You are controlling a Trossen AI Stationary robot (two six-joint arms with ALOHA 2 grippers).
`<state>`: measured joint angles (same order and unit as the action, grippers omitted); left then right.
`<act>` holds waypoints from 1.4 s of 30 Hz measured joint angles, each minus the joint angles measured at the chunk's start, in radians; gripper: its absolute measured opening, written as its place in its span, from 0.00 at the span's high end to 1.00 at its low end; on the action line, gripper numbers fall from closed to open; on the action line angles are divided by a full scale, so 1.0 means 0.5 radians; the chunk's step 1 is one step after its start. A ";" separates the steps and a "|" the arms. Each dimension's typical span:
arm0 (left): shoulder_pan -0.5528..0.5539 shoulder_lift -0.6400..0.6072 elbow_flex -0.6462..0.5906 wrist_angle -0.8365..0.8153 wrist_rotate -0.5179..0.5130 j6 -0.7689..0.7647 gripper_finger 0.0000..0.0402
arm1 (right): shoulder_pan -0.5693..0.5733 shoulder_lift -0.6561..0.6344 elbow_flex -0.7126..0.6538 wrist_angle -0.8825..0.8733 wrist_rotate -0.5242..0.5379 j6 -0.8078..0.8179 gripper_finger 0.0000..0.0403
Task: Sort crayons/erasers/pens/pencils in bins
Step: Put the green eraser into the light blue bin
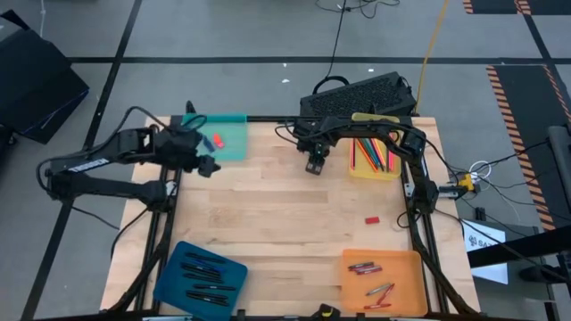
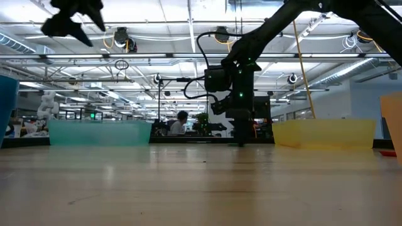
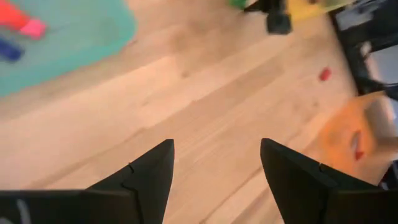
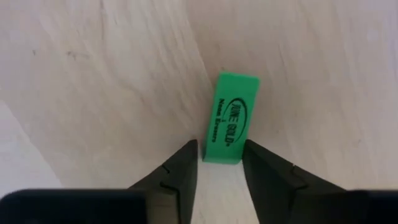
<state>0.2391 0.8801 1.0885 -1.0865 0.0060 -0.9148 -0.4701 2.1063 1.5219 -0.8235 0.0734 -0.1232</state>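
My right gripper [image 1: 314, 166] is down on the wooden table near its far middle, beside the yellow bin [image 1: 375, 159] of pencils. It is closing on a green eraser [image 4: 229, 118], which it hides in the high view. My left gripper [image 1: 205, 166] hangs open and empty above the table, just off the teal bin [image 1: 221, 138], which holds red, pink and blue erasers [image 3: 25, 22]. A red eraser [image 1: 372, 219] lies flat on the table toward the right. Pens lie in the dark blue bin [image 1: 201, 276] and crayons in the orange bin [image 1: 384, 278]. My right gripper is about to pinch the green eraser's two long sides at its near end [image 4: 222, 154] between its two fingers [image 4: 186, 165]. The fingers come from above, pointing down, and only that end lies between them. The eraser lies flat on the table, printed face up.
A black case [image 1: 357, 96] and cables lie beyond the table's far edge. The middle of the table [image 1: 285, 223] is bare wood between the four bins. In the low view the teal bin [image 2: 100, 133] and yellow bin [image 2: 323, 133] stand either side of my right gripper [image 2: 242, 135].
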 joint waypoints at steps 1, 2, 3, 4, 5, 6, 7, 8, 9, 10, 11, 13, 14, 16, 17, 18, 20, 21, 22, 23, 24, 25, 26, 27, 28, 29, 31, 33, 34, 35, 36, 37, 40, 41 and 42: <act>-0.032 -0.016 0.000 -0.051 -0.022 -0.031 0.40 | 0.000 0.000 0.000 0.018 -0.001 0.015 0.72; -0.062 -0.027 0.000 -0.102 -0.028 -0.061 0.40 | 0.000 0.001 0.000 0.035 -0.014 0.021 0.73; -0.090 -0.027 0.000 -0.173 -0.029 -0.096 0.40 | 0.000 0.001 0.000 0.043 -0.031 0.022 0.74; -0.118 -0.027 -0.003 -0.255 -0.038 -0.132 0.40 | 0.000 0.002 -0.001 0.051 -0.046 0.022 0.75; -0.152 -0.027 -0.028 -0.309 -0.069 -0.171 0.40 | -0.002 0.002 -0.002 0.054 -0.062 0.022 0.75; -0.186 -0.027 -0.064 -0.352 -0.110 -0.217 0.40 | -0.003 0.002 -0.002 0.056 -0.069 0.033 0.75; -0.221 -0.029 -0.113 -0.368 -0.150 -0.265 0.40 | -0.003 0.002 -0.002 0.057 -0.066 0.055 0.75; -0.254 -0.041 -0.168 -0.358 -0.174 -0.311 0.40 | -0.006 0.002 -0.002 0.060 -0.066 0.082 0.75; -0.284 -0.053 -0.229 -0.334 -0.180 -0.348 0.40 | -0.013 0.002 -0.002 0.062 -0.073 0.108 0.74; -0.313 -0.066 -0.290 -0.307 -0.180 -0.372 0.40 | -0.016 0.002 -0.002 0.065 -0.089 0.128 0.73; -0.344 -0.087 -0.348 -0.263 -0.180 -0.390 0.40 | -0.019 0.002 -0.002 0.066 -0.104 0.142 0.72; -0.407 -0.114 -0.448 -0.205 -0.217 -0.447 0.40 | -0.017 0.002 -0.002 0.067 -0.105 0.155 0.70; -0.437 -0.118 -0.488 -0.183 -0.248 -0.480 0.40 | -0.017 0.003 -0.002 0.068 -0.118 0.155 0.69; -0.487 -0.129 -0.543 -0.151 -0.298 -0.525 0.40 | -0.019 0.003 -0.002 0.076 -0.145 0.163 0.68; -0.508 -0.132 -0.565 -0.125 -0.314 -0.540 0.40 | -0.020 0.003 -0.009 0.090 -0.150 0.167 0.68; -0.526 -0.132 -0.583 -0.100 -0.315 -0.542 0.40 | -0.019 0.002 -0.030 0.119 -0.146 0.172 0.68; -0.560 -0.124 -0.612 -0.024 -0.305 -0.526 0.40 | -0.018 -0.003 -0.077 0.178 -0.146 0.199 0.68; -0.576 -0.124 -0.620 0.009 -0.288 -0.524 0.40 | -0.018 -0.007 -0.101 0.200 -0.147 0.215 0.69; -0.591 -0.126 -0.624 0.036 -0.275 -0.536 0.40 | -0.017 -0.010 -0.123 0.218 -0.146 0.220 0.70; -0.605 -0.128 -0.628 0.062 -0.261 -0.553 0.40 | -0.014 -0.011 -0.148 0.226 -0.145 0.219 0.71; -0.615 -0.128 -0.630 0.084 -0.251 -0.567 0.40 | -0.009 -0.011 -0.171 0.227 -0.143 0.218 0.72; -0.619 -0.127 -0.631 0.104 -0.242 -0.577 0.40 | -0.001 -0.011 -0.195 0.231 -0.136 0.215 0.73; -0.625 -0.127 -0.631 0.134 -0.229 -0.585 0.40 | 0.006 -0.011 -0.212 0.236 -0.127 0.206 0.75; -0.627 -0.128 -0.631 0.174 -0.220 -0.584 0.40 | 0.013 -0.011 -0.224 0.237 -0.116 0.192 0.77; -0.627 -0.130 -0.631 0.230 -0.211 -0.573 0.40 | 0.022 -0.011 -0.235 0.238 -0.110 0.173 0.78; -0.627 -0.138 -0.631 0.291 -0.198 -0.561 0.40 | 0.028 -0.011 -0.245 0.243 -0.104 0.156 0.80; -0.612 -0.168 -0.631 0.408 -0.146 -0.503 0.40 | 0.041 -0.013 -0.256 0.265 -0.102 0.123 0.83; -0.571 -0.225 -0.631 0.478 -0.097 -0.459 0.40 | 0.050 -0.026 -0.256 0.293 -0.099 0.106 0.86; -0.541 -0.259 -0.631 0.485 -0.089 -0.448 0.40 | 0.056 -0.034 -0.256 0.318 -0.098 0.101 0.87; -0.513 -0.295 -0.631 0.486 -0.086 -0.440 0.40 | 0.061 -0.048 -0.256 0.336 -0.087 0.093 0.88; -0.485 -0.329 -0.631 0.487 -0.080 -0.431 0.40 | 0.068 -0.067 -0.258 0.365 -0.068 0.076 0.88; -0.457 -0.360 -0.631 0.487 -0.074 -0.425 0.40 | 0.078 -0.091 -0.263 0.397 -0.042 0.046 0.88; -0.386 -0.403 -0.631 0.493 -0.009 -0.428 0.40 | 0.119 -0.187 -0.274 0.436 0.012 -0.072 0.88; -0.372 -0.403 -0.634 0.521 0.013 -0.435 0.40 | 0.138 -0.219 -0.275 0.510 -0.011 -0.118 0.88; -0.362 -0.403 -0.652 0.589 0.036 -0.448 0.40 | 0.170 -0.265 -0.272 0.558 -0.016 -0.162 0.88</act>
<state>0.0583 0.6788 0.7626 -0.7919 0.0242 -1.1387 -0.3852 1.9740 1.3857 -0.5444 0.0652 -0.2043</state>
